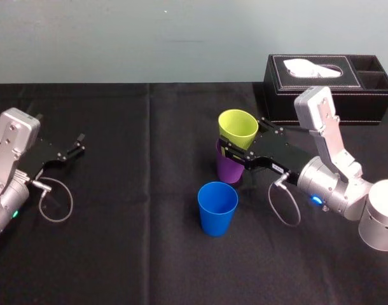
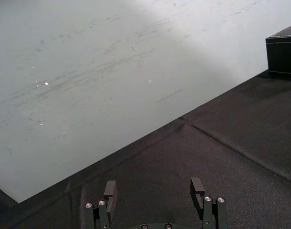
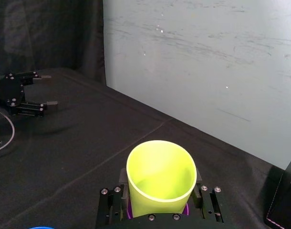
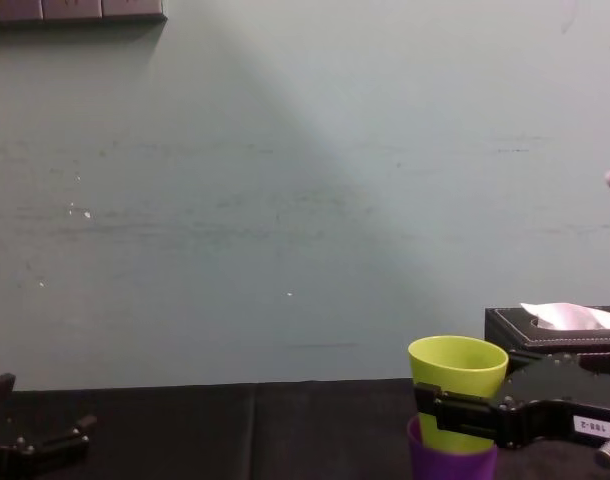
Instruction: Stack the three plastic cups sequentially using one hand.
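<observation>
My right gripper is shut on the lime green cup, with a finger on each side of it. The green cup sits tilted in the mouth of the purple cup, which stands on the black table. In the right wrist view the green cup opens toward the camera between the fingers, with a purple sliver under it. The blue cup stands upright by itself just in front of the pair. My left gripper rests open at the table's left, holding nothing.
A black tissue box stands at the back right, close behind the right arm. The black cloth table meets a pale wall at the back. A grey cable loop hangs by the left wrist.
</observation>
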`<state>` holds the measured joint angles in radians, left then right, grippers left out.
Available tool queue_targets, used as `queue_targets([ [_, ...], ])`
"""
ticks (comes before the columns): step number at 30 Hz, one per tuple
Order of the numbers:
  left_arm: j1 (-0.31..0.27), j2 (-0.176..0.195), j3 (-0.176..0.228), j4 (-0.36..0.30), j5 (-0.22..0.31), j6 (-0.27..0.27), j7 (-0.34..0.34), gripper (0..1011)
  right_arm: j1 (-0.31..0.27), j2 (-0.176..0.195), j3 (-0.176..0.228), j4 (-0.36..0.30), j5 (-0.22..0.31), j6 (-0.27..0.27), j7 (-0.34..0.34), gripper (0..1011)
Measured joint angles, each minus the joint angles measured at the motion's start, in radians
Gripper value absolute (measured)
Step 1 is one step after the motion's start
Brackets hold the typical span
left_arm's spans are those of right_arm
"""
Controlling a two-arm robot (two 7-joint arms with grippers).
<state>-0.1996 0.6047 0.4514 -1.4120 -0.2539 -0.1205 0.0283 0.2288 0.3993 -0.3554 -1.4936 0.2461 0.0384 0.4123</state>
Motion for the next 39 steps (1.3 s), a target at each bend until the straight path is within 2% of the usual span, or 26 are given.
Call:
queue_targets([
  [4,0.000,0.000,0.000,0.000,0.000,0.000,0.000,1011,0.000,0.000,0.000,-0.001,0.000,0.001,0.000,741],
  [7,0.000,0.000,0.000,0.000,0.000,0.000,0.000,1011,0.000,0.000,0.001,-0.002,0.000,0.001,0.000,790],
  [8,0.000,0.000,0.000,0.000,0.000,0.000,0.000,1011,0.000,0.001,0.001,-0.002,0.000,0.001,0.000,837],
  [15,0.000,0.000,0.000,0.000,0.000,0.000,0.000,1011,0.000,0.001,0.001,-0.003,0.000,0.002,0.000,1000],
  [31,0.000,0.000,0.000,0.000,0.000,0.000,0.000,1011,-0.006,-0.001,0.010,-0.017,-0.001,0.002,-0.014,1004],
  [37,0.000,0.000,0.000,0.000,0.000,0.000,0.000,1011,-0.057,0.013,0.040,-0.069,0.019,-0.006,-0.025,1004],
  [39,0.000,0.000,0.000,0.000,0.000,0.000,0.000,1011,-0.108,0.036,0.065,-0.116,0.045,-0.019,-0.019,1004],
])
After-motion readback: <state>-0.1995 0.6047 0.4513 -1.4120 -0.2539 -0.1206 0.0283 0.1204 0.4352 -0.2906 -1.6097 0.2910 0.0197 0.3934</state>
